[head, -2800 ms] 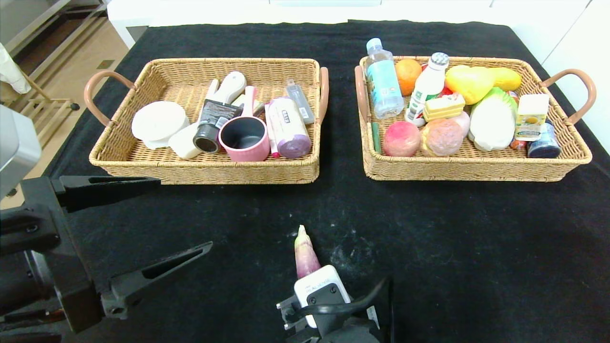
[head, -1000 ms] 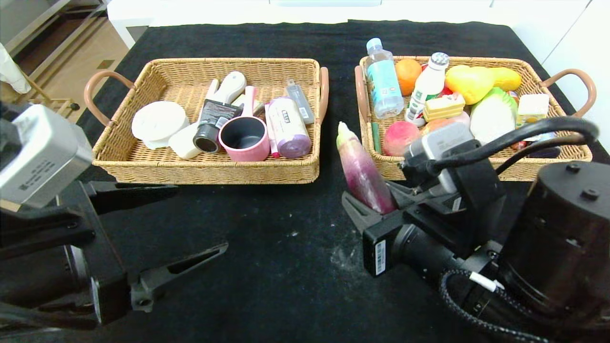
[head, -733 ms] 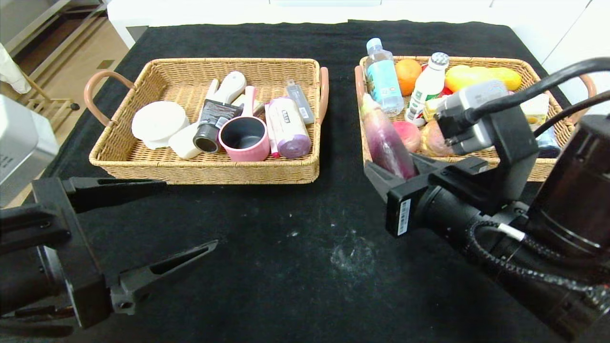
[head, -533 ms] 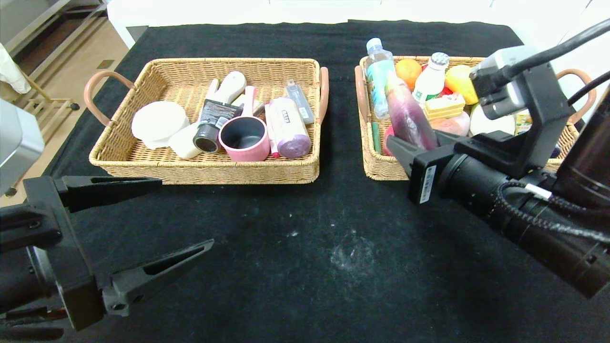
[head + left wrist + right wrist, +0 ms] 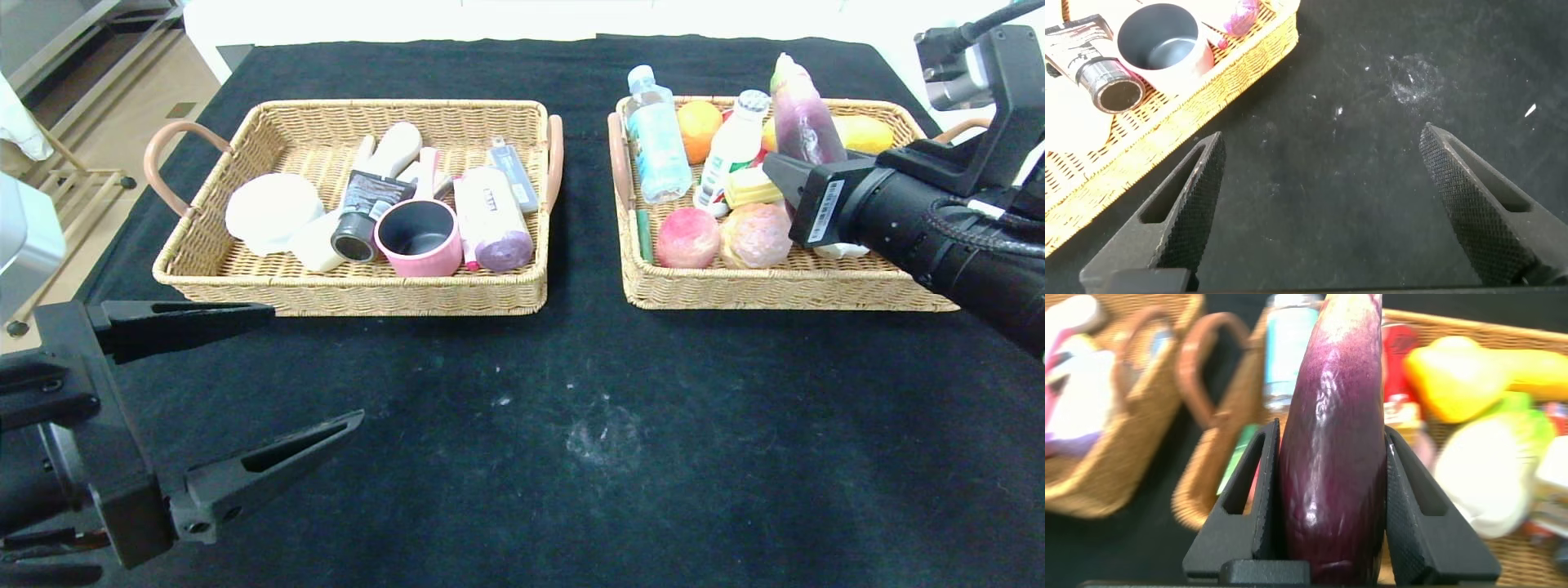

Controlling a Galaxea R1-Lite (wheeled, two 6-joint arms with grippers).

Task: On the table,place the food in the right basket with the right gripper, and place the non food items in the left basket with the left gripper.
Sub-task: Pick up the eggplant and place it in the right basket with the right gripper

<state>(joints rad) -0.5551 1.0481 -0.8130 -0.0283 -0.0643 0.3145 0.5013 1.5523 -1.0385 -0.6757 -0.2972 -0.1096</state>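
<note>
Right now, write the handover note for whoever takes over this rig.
Right gripper: shut on the eggplant, held over the right basket, not yet released.
Left gripper: open, empty, low over the table in front of the left basket.
Done: no loose items visible on the table; both baskets loaded.
Left: lower the eggplant into the right basket, open, withdraw.

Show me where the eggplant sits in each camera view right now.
Head view: eggplant upper right, above the right basket, held in the right end effector.
Left wrist view: not in it.
Right wrist view: eggplant centre, between the two fingers.
Shared landmark: water bottle.
</note>
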